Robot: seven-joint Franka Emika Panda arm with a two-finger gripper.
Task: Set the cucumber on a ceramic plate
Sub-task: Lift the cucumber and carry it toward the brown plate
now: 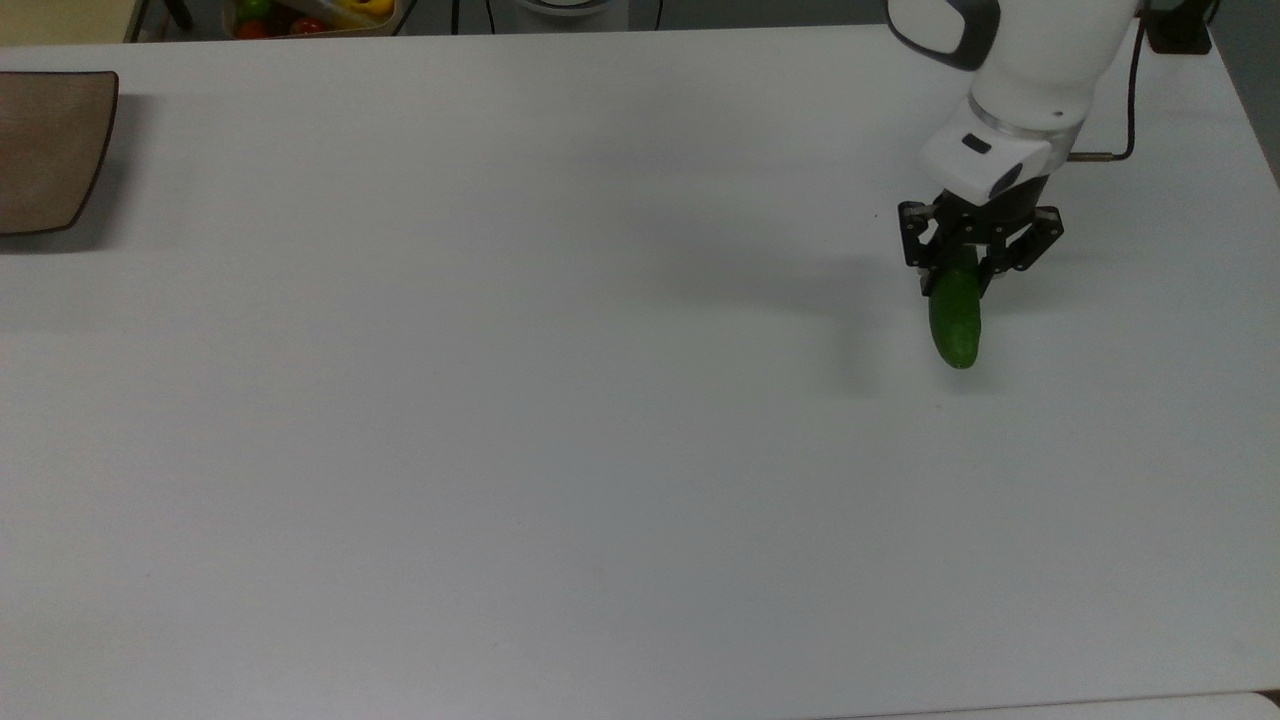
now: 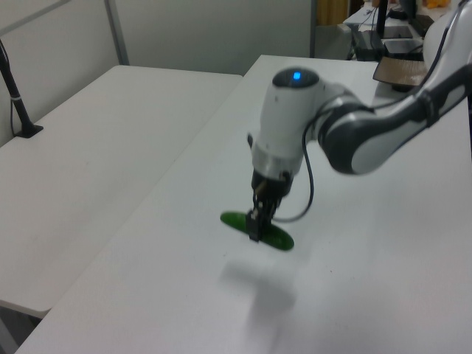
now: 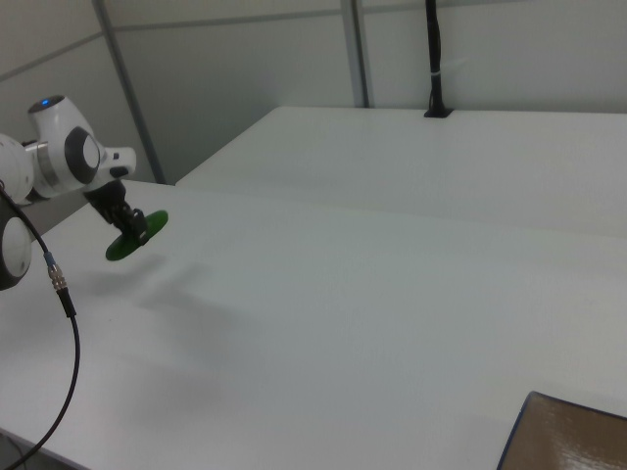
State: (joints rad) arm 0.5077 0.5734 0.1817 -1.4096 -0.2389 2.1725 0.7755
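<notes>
Clenched jaws of the gripper (image 1: 962, 262) grasp the cucumber (image 1: 955, 318) at the top view's upper right. Its shadow on the white table (image 1: 560, 420), apart from it in the left view, shows the cucumber (image 2: 259, 230) lifted clear. At the top view's upper-left edge sits the ceramic plate (image 1: 45, 150); the right view has its corner (image 3: 578, 439) at lower right, well apart from the gripper (image 3: 125, 221).

Arm angled down, gripper (image 1: 958, 272) clamped on the cucumber
</notes>
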